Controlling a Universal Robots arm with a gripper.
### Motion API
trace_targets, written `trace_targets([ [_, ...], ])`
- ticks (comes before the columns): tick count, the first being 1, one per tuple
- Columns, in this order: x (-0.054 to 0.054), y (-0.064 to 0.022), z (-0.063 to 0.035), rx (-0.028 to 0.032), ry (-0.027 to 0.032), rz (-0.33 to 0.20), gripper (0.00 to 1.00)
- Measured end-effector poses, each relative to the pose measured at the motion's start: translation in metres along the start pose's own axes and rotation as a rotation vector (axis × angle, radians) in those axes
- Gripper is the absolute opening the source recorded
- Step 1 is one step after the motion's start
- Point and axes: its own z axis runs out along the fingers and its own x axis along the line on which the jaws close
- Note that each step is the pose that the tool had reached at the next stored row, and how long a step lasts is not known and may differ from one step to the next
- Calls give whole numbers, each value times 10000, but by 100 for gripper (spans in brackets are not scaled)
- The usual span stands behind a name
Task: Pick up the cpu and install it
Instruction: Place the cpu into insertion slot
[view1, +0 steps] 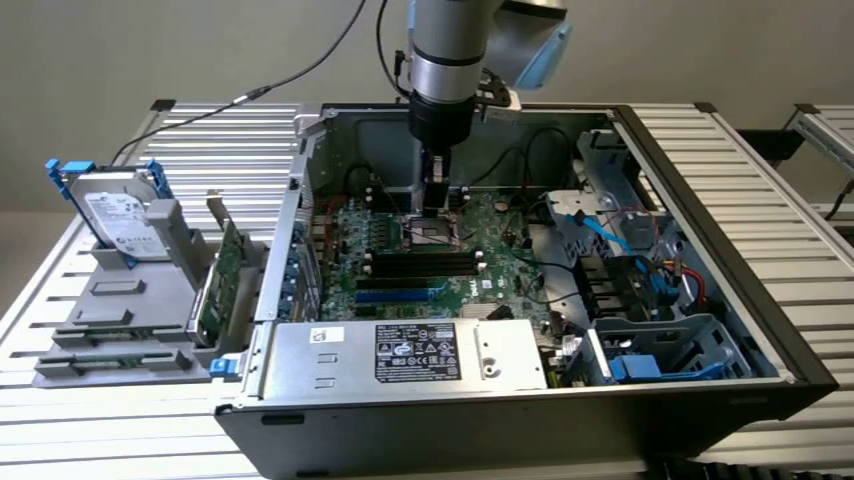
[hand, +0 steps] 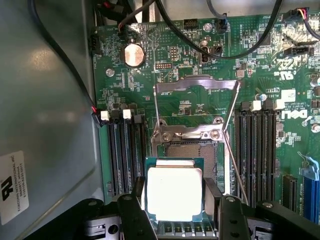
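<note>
The cpu (hand: 174, 194), a small square chip with a bright silvery top and a thin green rim, sits between my two black fingers (hand: 137, 192). My gripper (hand: 175, 189) is shut on it, one finger against each side. It hangs just over the open socket (hand: 200, 152), overlapping part of it, and the socket's metal load plate (hand: 192, 82) is swung up. In the exterior view my gripper (view1: 435, 212) reaches straight down into the open computer case (view1: 667, 170), low over the socket frame (view1: 435, 234) on the green motherboard.
Memory slots (hand: 125, 150) flank the socket on both sides, and black cables (hand: 235, 50) cross the board beyond it. A power supply (view1: 400, 352) fills the case's near side. Outside the case, a hard drive with blue brackets (view1: 118, 215) stands in a grey fixture (view1: 127, 310).
</note>
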Motion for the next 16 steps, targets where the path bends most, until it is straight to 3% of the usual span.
trace_targets([
  [4,-12,0,-1,-4,-60,3,55],
  [9,-37,0,-2,-14,-224,9,55],
  [16,-43,-5,-2,-62,-226,61,55],
])
